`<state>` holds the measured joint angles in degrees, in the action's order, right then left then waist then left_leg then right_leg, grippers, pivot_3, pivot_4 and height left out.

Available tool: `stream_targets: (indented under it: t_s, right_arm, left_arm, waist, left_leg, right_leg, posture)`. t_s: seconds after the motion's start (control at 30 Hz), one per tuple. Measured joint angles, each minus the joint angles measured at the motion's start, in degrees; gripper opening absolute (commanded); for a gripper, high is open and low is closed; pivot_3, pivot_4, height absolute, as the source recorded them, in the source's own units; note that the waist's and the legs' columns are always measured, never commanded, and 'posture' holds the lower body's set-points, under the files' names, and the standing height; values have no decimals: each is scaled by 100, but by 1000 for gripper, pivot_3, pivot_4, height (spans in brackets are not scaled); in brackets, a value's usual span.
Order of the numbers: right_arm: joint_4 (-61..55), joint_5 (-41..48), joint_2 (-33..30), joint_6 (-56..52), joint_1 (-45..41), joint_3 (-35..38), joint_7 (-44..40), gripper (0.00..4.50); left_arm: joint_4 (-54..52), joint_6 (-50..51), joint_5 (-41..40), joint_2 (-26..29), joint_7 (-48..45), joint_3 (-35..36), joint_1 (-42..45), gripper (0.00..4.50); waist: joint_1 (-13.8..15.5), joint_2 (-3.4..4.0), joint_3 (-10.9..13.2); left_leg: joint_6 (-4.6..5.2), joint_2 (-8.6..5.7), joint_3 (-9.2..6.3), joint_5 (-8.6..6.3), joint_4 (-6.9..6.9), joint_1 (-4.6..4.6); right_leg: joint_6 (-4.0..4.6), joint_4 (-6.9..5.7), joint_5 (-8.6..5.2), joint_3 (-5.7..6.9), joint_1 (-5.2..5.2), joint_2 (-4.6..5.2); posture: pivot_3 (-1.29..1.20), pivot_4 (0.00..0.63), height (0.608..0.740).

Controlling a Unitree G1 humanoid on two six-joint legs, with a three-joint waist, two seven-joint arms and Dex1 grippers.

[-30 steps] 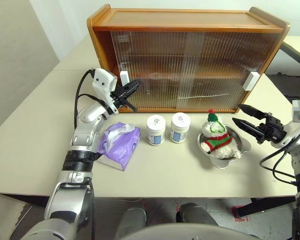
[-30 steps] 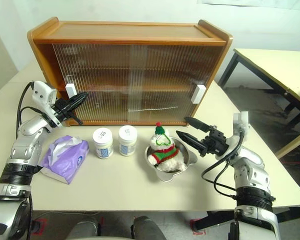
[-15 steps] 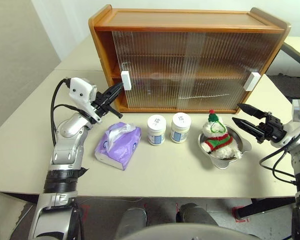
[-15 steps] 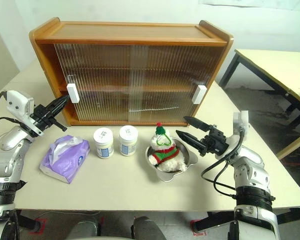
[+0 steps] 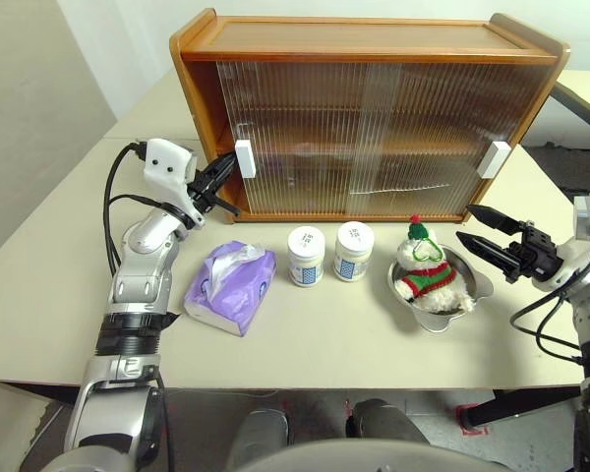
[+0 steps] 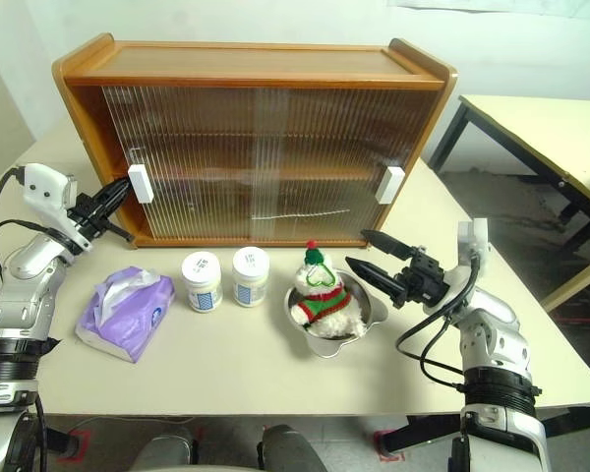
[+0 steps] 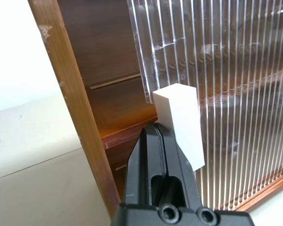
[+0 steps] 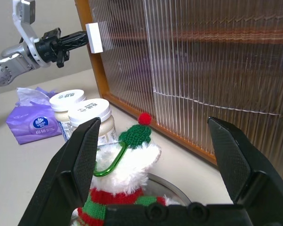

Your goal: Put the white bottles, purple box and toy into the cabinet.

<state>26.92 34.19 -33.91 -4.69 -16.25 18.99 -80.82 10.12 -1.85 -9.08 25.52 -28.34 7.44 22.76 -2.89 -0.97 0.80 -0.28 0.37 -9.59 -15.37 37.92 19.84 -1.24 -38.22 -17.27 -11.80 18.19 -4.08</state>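
Observation:
The wooden cabinet (image 5: pixel 374 39) stands at the back of the table, its ribbed sliding doors (image 5: pixel 374 138) drawn across the front. My left gripper (image 5: pixel 230 168) is shut, its tips against the left side of the left white handle (image 7: pixel 179 117). In front lie the purple box (image 5: pixel 231 285), two white bottles (image 5: pixel 307 256) (image 5: pixel 354 250) and the toy (image 5: pixel 428 270), which sits in a steel bowl (image 5: pixel 477 287). My right gripper (image 5: pixel 464 222) hangs open just right of the toy and holds nothing.
A second white handle (image 5: pixel 494 159) sits on the right door. Another table (image 6: pixel 531 118) stands off to the right, past a gap of floor. The table's front edge runs close below the purple box and the bowl.
My left gripper has swung left, from in front of the door right of the handle to the handle's left side. The right arm and the things on the table have not moved.

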Motion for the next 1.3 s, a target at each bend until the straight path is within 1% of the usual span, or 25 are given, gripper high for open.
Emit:
stream_targets:
  t_s: [0.23,0.4,0.53,0.83,0.9,0.97,1.3]
  right_arm:
    - [-79,2,23,-6,74,1,41,4500]
    - [-90,6,40,-20,75,2,42,4500]
    - [-185,112,77,-82,94,10,42,4500]
    - [-638,406,121,-230,319,64,36,4500]
    - [-727,415,125,-230,387,66,54,4500]
    - [-836,419,139,-230,426,65,86,4500]
    - [-1487,602,238,-367,653,63,292,4500]
  left_arm:
    - [15,-23,9,-255,-172,-382,148,25]
    - [74,-40,42,-397,-205,-517,325,25]
    - [236,-94,65,-473,-256,-622,461,25]
    - [859,-355,109,-872,-436,-900,898,25]
    - [976,-404,128,-943,-468,-979,985,25]
    - [1070,-449,139,-1041,-493,-1046,1038,25]
    - [1766,-688,255,-1396,-690,-1271,1486,25]
  waist:
    - [12,-1,1]
    - [-6,-1,1]
    - [-10,-1,1]
    - [-22,-2,1]
    - [-40,-2,1]
    - [-64,-2,1]
    - [-268,-3,2]
  left_leg:
    - [0,-2,0,0,6,2]
    - [0,-2,0,0,5,2]
    - [1,-3,1,0,5,3]
    - [5,-8,0,-3,11,3]
    - [7,-8,1,-4,11,4]
    - [8,-10,1,-4,12,5]
    - [23,-13,0,-13,25,17]
  right_leg:
    - [-1,0,0,-1,-3,0]
    - [-4,0,-1,0,-3,0]
    - [-8,1,-3,0,-4,0]
    - [-19,4,-7,-4,-12,0]
    - [-24,5,-8,-4,-12,0]
    - [-61,5,-28,-4,-12,0]
    - [-94,11,-37,-6,-11,1]
  posture:
    - [-93,0,740]
    - [-101,0,740]
    - [-115,0,740]
    - [-144,0,740]
    - [-156,0,740]
    - [-169,0,740]
    - [-207,0,740]
